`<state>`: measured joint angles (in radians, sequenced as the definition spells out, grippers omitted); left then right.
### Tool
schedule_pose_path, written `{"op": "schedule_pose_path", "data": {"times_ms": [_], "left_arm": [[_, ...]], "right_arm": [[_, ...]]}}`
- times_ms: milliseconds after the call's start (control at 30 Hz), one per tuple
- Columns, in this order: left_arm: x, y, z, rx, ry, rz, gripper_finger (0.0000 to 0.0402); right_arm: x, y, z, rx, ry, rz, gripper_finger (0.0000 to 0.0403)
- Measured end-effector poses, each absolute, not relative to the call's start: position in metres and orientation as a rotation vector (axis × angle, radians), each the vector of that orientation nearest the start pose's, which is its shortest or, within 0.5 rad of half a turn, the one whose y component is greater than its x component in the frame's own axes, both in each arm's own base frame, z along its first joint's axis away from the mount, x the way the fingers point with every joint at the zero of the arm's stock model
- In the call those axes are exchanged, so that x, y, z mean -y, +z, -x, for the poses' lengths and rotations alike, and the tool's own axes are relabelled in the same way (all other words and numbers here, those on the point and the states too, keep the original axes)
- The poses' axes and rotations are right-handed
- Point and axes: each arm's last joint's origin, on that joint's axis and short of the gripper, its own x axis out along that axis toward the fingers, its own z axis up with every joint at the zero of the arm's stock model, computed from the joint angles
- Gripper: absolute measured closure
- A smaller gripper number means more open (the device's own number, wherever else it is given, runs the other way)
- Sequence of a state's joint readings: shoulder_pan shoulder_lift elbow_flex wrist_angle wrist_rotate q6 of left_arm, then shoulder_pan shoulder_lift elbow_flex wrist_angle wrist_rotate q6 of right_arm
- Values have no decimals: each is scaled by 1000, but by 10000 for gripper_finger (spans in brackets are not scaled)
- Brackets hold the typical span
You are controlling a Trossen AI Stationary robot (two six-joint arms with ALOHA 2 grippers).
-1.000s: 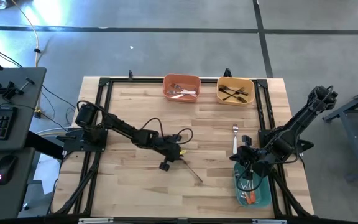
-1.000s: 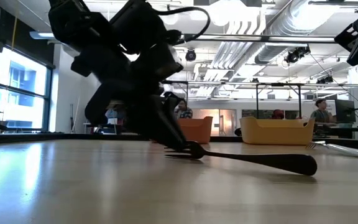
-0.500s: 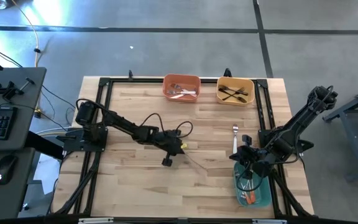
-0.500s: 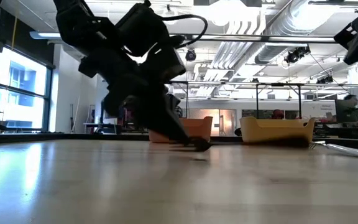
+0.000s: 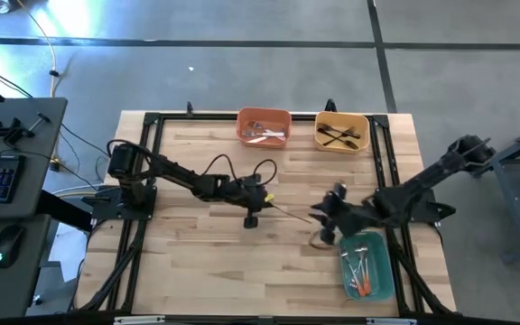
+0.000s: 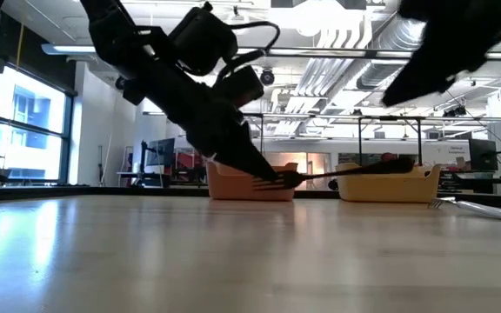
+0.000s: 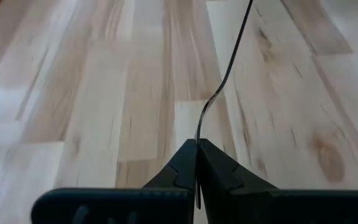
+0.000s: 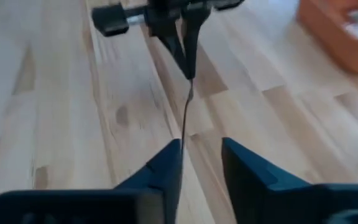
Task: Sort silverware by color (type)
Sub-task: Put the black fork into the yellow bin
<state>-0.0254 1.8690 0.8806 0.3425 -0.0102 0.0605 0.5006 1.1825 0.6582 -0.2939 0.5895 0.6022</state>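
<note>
The left end effector point(image 5: 262, 204), clenched on a black fork point(image 5: 287, 214), holds it level above the surface point(image 5: 197, 262). The right end effector point(image 5: 319, 217), fingers parted, reaches toward the handle. Orange bin point(image 5: 264, 125) and yellow bin point(image 5: 342, 132) sit behind.

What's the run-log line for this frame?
left gripper: shut on black fork, lifted off table | right gripper: open, nearing fork handle, handover pending | bins: orange bin, yellow bin, teal bin

A grey floor point(image 5: 242, 72) surrounds the table; bright windows point(image 6: 24, 130) and ceiling ducts point(image 6: 355, 26) beyond.
</note>
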Motion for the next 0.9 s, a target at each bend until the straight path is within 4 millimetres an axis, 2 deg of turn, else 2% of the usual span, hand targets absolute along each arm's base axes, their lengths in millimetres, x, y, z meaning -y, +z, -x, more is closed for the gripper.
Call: {"op": "schedule_pose_path", "data": {"times_ms": [167,367,567,700,900], "left_arm": [[9,143,-355,-628,-32,-69,401],[7,156,-350,-628,-5,-81,401],[5,156,-347,-656,7,-83,401],[-3,154,-346,-684,43,-73,402],[-8,154,-346,-680,49,-54,401]], "right_arm": [[-67,194,-234,-712,-275,-229,272],[-44,184,-250,-773,-195,-295,270],[-39,184,-251,-783,-154,-322,270],[-40,184,-251,-792,-122,-335,270],[-40,182,-249,-819,-137,-317,273]]}}
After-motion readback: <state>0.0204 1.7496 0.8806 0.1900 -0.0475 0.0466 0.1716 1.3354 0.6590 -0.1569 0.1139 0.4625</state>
